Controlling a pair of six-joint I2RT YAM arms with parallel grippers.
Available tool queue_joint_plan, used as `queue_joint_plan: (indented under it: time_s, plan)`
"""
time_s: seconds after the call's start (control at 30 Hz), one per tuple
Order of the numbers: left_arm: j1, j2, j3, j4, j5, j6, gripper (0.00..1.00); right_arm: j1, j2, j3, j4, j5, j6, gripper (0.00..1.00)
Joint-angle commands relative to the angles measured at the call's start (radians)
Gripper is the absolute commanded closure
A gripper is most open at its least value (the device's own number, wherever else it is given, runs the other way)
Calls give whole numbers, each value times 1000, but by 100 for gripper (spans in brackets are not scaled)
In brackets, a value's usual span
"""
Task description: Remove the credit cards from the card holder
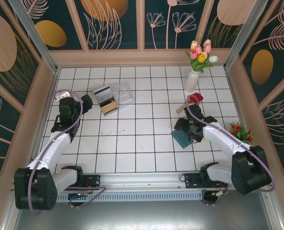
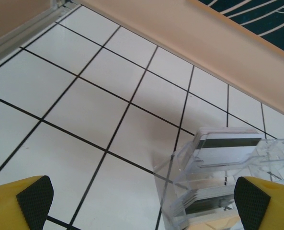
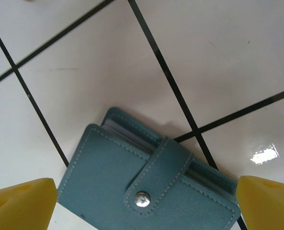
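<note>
Starting at your left, you have one left gripper (image 1: 86, 103) with its fingers spread wide and nothing between them. In its wrist view the left gripper (image 2: 142, 201) hangs over bare tile. Just to its right lies one clear plastic box (image 1: 122, 92), tipped open. The credit cards (image 1: 106, 99) lie in two groups by it, a white-grey one with a dark stripe farther from you and a tan one nearer. The wrist view shows the clear plastic box (image 2: 256, 158) with two stacks of credit cards (image 2: 225, 143) in it; you cannot count the cards in each stack.

Across the middle the floor is bare. On the right, one card holder (image 1: 181, 139) lies flat on the tiles, teal, folded closed and its strap snapped down. The right gripper (image 1: 188, 127) hovers over it with its fingers wide apart, gripping nothing. From that wrist the card holder (image 3: 151, 184) lies between the fingers of the right gripper (image 3: 144, 201).

Behind it stand one white vase (image 1: 191, 82) of tulips, a red object (image 1: 195, 98) and, far right, a small red-flowered plant (image 1: 241, 130).

The table (image 1: 142, 158) is white tile with dark grout. It is walled by beige frames and dark teal floral panels (image 1: 110, 24).
</note>
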Motion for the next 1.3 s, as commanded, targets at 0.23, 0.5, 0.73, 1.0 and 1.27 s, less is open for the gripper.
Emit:
queue_joint_plan:
  time_s: [0.23, 0.5, 0.73, 1.0, 1.27]
  plan:
    - [7, 12, 44, 15, 91, 3, 2, 68, 45, -8, -13, -34, 67, 5]
    - [7, 17, 48, 10, 141, -6, 2, 170, 101, -11, 159, -197, 187, 5]
    - [6, 20, 44, 6, 161, -9, 2, 215, 144, 68, 119, -128, 185, 6]
    - [7, 20, 40, 8, 187, -14, 2, 147, 75, 104, -12, 40, 133, 6]
    - [6, 45, 47, 5, 249, -22, 2, 117, 138, 58, 21, -2, 92, 21]
